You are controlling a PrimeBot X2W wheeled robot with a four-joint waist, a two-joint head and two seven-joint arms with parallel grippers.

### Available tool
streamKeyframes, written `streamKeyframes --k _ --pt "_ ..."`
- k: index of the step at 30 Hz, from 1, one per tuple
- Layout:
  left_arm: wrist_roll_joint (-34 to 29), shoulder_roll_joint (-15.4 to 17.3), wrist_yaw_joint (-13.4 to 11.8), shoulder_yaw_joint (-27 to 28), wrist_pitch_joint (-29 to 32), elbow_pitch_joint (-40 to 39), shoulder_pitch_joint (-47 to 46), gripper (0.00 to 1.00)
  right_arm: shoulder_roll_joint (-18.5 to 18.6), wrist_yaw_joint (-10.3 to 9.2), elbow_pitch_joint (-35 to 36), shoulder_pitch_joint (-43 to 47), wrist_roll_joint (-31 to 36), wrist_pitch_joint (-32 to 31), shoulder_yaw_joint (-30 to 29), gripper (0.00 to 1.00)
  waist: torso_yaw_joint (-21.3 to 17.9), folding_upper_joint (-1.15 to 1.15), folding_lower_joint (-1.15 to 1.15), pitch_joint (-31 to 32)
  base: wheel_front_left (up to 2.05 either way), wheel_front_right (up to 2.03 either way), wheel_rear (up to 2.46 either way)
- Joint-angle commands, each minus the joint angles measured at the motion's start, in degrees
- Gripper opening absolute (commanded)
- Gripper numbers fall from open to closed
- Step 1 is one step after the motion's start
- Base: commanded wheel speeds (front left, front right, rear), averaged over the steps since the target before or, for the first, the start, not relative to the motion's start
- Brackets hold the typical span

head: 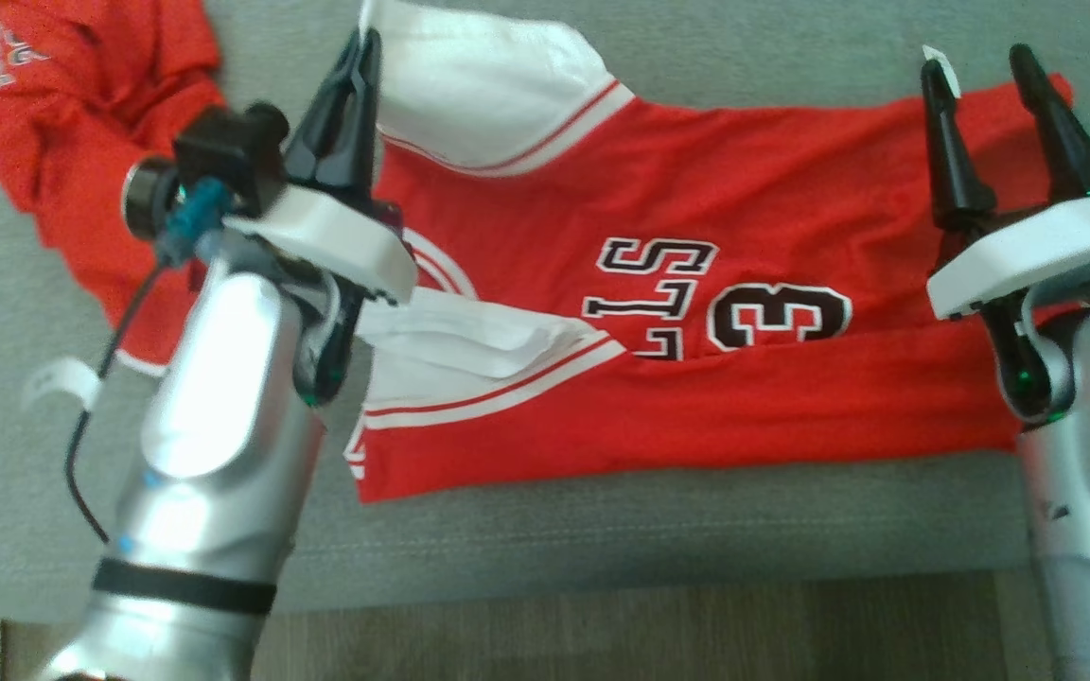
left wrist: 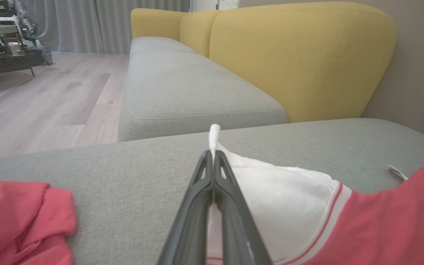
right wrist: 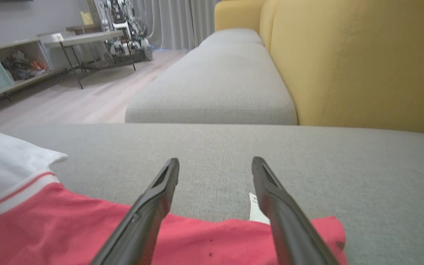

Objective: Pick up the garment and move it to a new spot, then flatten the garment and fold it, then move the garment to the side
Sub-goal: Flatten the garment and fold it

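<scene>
The garment (head: 696,284) is a red jersey with white sleeves and black lettering, spread sideways on the grey sofa seat (head: 696,520). My left gripper (head: 367,43) is shut on the far white sleeve's edge. In the left wrist view a bit of white cloth pokes out above the pinched left gripper (left wrist: 212,154), with the sleeve (left wrist: 282,198) lying to its right. My right gripper (head: 975,66) stands open above the jersey's right end. In the right wrist view the right gripper (right wrist: 215,165) has red cloth (right wrist: 204,239) under its fingers and nothing between them.
A second red garment (head: 81,123) lies crumpled at the seat's far left, also seen low in the left wrist view (left wrist: 17,221). A white tag (head: 58,378) lies near my left forearm. Yellow sofa backs (left wrist: 300,59) rise beyond the seat. Wooden floor (head: 602,624) runs along the near edge.
</scene>
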State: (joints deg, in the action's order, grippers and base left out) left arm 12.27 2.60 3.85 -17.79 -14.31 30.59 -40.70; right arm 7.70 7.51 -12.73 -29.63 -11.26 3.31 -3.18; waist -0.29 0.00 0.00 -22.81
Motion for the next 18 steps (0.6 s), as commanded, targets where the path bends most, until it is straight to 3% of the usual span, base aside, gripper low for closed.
streamKeyframes --k 1,9,18 --pt "-0.3 0.8 -0.9 0.6 -0.7 -4.6 0.6 0.0 1.9 -0.02 -1.9 -2.2 0.6 -2.3 0.7 1.0 2.1 0.0 0.0 0.9 0.0 0.0 0.0" --pt "0.0 0.5 -1.7 -1.4 -0.7 -10.4 4.6 0.0 4.6 -0.02 -11.8 -6.8 5.4 -7.8 -2.3 1.0 4.0 0.0 0.0 -0.1 0.0 0.0 0.0" --pt "0.8 0.4 -2.1 -2.3 -0.7 -11.7 4.4 0.0 6.6 -0.02 -19.4 -9.5 9.8 -10.5 -7.0 1.0 4.9 0.0 0.0 -1.8 0.0 0.0 0.0"
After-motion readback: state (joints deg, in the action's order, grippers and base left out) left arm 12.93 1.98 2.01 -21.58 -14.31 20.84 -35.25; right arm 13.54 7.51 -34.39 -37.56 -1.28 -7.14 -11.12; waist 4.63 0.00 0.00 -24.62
